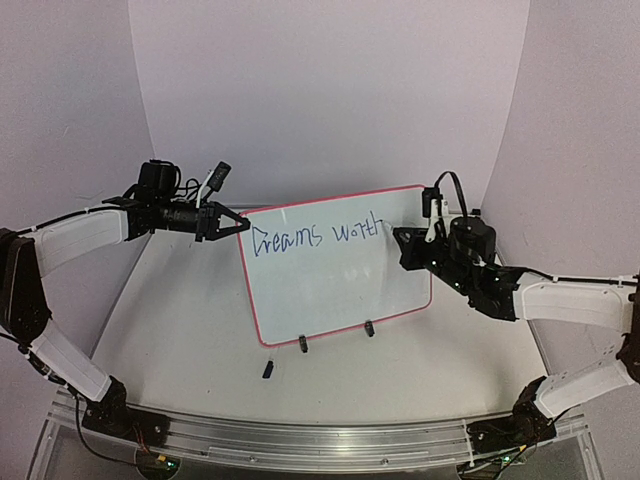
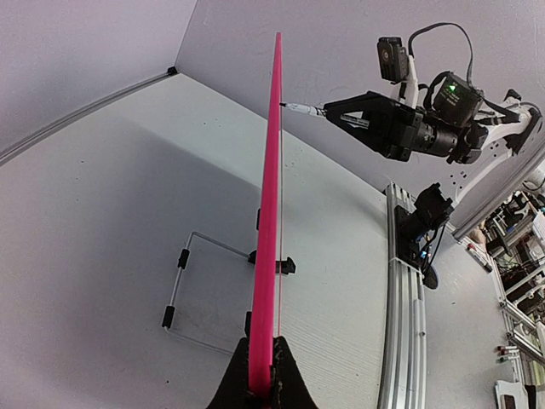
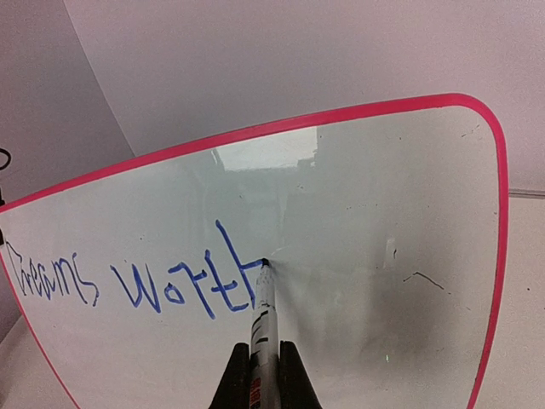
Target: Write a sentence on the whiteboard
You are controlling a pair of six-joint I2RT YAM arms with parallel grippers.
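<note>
The whiteboard (image 1: 340,270) stands upright on two black clip feet, its face white inside a red-pink rim. Blue writing on it reads "Dreams worth". My left gripper (image 1: 238,226) is shut on the board's upper left rim; in the left wrist view the pink edge (image 2: 268,256) runs straight out from between the fingers. My right gripper (image 1: 400,240) is shut on a white marker (image 3: 266,332). The marker's tip touches the board at the end of the last blue letter (image 3: 238,285).
A small dark marker cap (image 1: 268,369) lies on the table in front of the board. A wire stand (image 2: 183,281) lies flat behind the board. The aluminium base rail (image 1: 320,440) runs along the near edge. Pale walls close in behind and at the sides.
</note>
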